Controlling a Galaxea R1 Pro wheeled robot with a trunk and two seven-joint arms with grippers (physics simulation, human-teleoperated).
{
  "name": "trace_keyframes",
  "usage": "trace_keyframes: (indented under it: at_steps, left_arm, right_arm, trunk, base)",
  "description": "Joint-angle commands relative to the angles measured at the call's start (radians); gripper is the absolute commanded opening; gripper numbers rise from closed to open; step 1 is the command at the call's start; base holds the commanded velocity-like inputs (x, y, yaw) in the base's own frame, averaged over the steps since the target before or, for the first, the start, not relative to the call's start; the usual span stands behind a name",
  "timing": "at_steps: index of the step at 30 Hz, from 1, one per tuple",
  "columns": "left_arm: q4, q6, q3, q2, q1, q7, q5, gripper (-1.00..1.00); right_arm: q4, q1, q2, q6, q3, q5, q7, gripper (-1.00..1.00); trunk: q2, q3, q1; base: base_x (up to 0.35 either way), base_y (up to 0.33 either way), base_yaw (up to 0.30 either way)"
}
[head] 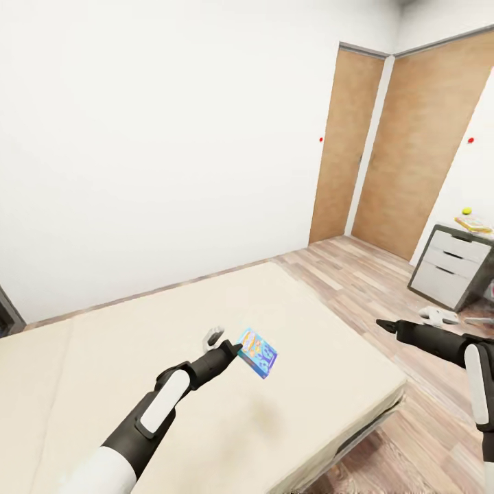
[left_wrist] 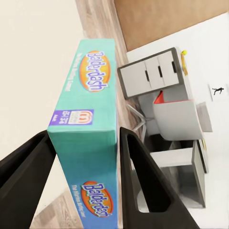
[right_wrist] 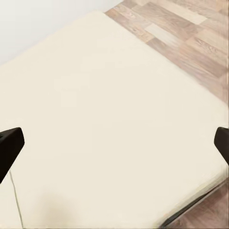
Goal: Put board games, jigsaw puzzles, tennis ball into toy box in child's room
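My left gripper (head: 235, 347) is shut on the small blue board game (head: 259, 353) and holds it in the air above the cream bed (head: 137, 384). In the left wrist view the blue-green "Balderdash" box (left_wrist: 88, 95) stands on edge between the two black fingers (left_wrist: 143, 181) of the left gripper (left_wrist: 86, 136). My right gripper (head: 383, 325) hangs over the floor past the bed's right side. Its wrist view shows it open (right_wrist: 114, 143) and empty, looking down on the mattress (right_wrist: 105, 109). The table (head: 458, 237) with white drawers stands far right, and the tennis ball (head: 466, 210) lies on it.
A flat yellow item (head: 475, 223) lies on the table next to the ball. Two wooden doors (head: 384, 151) fill the back corner. Wood floor (head: 357, 274) runs between bed and table. Something white (head: 439, 315) lies on the floor by the drawers (left_wrist: 150, 74).
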Motion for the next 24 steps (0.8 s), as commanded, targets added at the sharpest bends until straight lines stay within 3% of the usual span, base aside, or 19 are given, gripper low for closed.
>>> trace_keyframes:
  at_steps: [1,15,21,24]
  left_arm:
    - [0.0,0.004,0.0,0.0,-0.001,-0.001,0.007,-1.0]
    - [0.0,0.004,0.001,0.002,0.0,-0.001,0.007,-1.0]
    - [0.0,0.004,0.004,0.004,0.002,0.002,0.006,-1.0]
    - [0.0,0.003,0.025,0.006,0.004,0.006,0.006,-1.0]
  right_arm:
    - [-0.001,-0.001,0.0,0.006,-0.001,-0.002,0.001,1.0]
    - [0.003,0.002,0.001,0.006,0.003,-0.002,0.0,1.0]
    - [0.032,-0.006,0.001,0.006,0.038,0.001,-0.003,1.0]
    - [0.042,-0.007,0.001,0.006,0.049,0.002,-0.004,1.0]
  trunk:
    - [0.006,0.002,-0.004]
    - [0.104,0.046,-0.058]
    - [0.146,0.065,-0.081]
    - [0.167,0.074,-0.092]
  base:
    - [0.0,0.0,-0.287]
    - [0.0,0.0,-0.286]
    - [0.0,0.0,-0.287]
    - [0.0,0.0,-0.287]
